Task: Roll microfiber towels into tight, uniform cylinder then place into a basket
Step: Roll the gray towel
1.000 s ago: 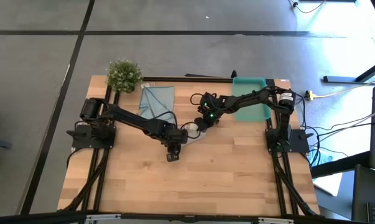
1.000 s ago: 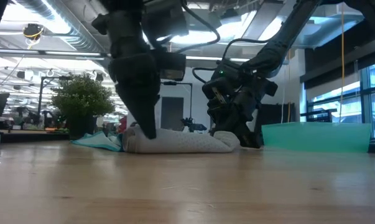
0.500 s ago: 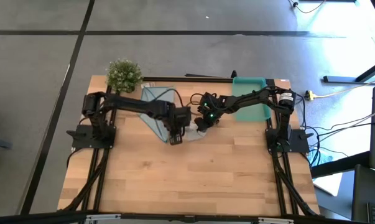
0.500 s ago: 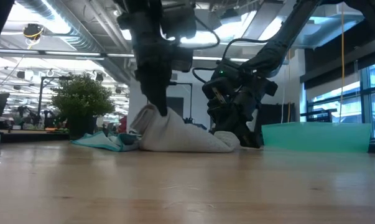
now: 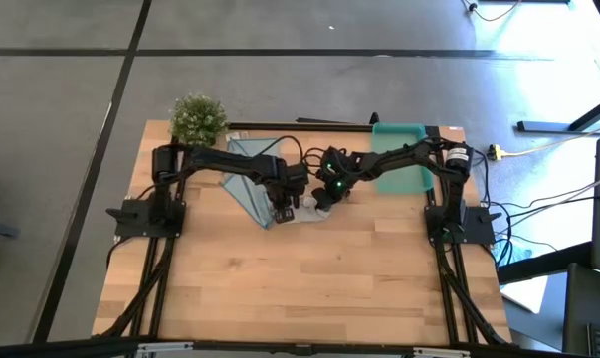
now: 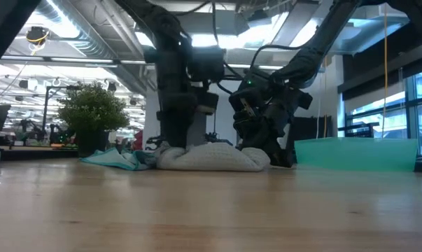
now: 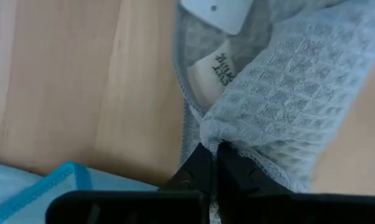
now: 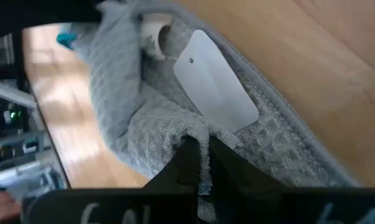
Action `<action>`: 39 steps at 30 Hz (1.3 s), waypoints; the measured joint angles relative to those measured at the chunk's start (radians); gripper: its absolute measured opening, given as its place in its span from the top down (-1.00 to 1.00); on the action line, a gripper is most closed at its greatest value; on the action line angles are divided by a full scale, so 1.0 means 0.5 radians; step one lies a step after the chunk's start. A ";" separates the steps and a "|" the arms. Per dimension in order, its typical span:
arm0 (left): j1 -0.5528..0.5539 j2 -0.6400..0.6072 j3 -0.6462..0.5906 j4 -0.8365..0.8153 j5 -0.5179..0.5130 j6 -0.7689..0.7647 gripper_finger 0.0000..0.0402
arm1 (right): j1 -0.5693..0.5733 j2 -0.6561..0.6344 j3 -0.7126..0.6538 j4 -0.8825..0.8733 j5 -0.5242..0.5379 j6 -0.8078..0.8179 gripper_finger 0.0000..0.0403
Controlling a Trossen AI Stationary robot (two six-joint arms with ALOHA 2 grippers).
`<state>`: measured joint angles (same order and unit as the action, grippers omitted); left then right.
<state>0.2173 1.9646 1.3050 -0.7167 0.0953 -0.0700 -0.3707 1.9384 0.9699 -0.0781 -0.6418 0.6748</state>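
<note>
1. High view, starting at the left: the small bushy green plant [image 5: 198,118] stands at the table's far corner, well away from both grippers, and the light blue square microfiber towel [image 5: 242,167] lies flat just behind and left of the left gripper [image 5: 283,211].
2. The left gripper is down on the light wooden table [image 5: 309,288] with its fingers pinched fully together on the left end of the pale grey-beige waffle-weave microfiber towel [image 5: 304,209]; the left wrist view shows a fold of that cloth [image 7: 280,93] caught between the tips.
3. The grey-beige towel is a loose, partly rolled bundle lying between the two grippers, its long axis running from one to the other; in the low view it sits as a low mound [image 6: 211,157] on the wood.
4. The right gripper [image 5: 324,194] is likewise clamped shut on the towel's right end, a white tag [image 8: 215,81] showing just past its fingers.
5. The teal-green rectangular plastic bin [image 5: 401,159] lies to the right of the right gripper, near it, and well apart from the left one.
6. My judgement: the right arm is nearer the bin, so the carry would go rightward along the roll's axis once the bundle is tightened.
</note>
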 joint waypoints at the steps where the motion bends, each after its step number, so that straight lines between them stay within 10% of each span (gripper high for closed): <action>1: 0.002 0.013 0.003 -0.002 0.007 0.018 0.99 | -0.002 0.002 -0.001 0.011 -0.039 -0.003 0.86; 24: 0.050 0.038 -0.003 -0.010 0.080 0.114 1.00 | -0.090 -0.602 0.000 -0.174 0.022 -0.467 0.66; 39: 0.050 0.039 -0.005 0.005 0.072 0.113 1.00 | 0.108 -0.269 -0.053 -0.143 0.231 -0.753 0.66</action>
<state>0.2420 1.9839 1.3025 -0.7143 0.1312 -0.0133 -0.3164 1.8040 0.9432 -0.1495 -0.5266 0.2986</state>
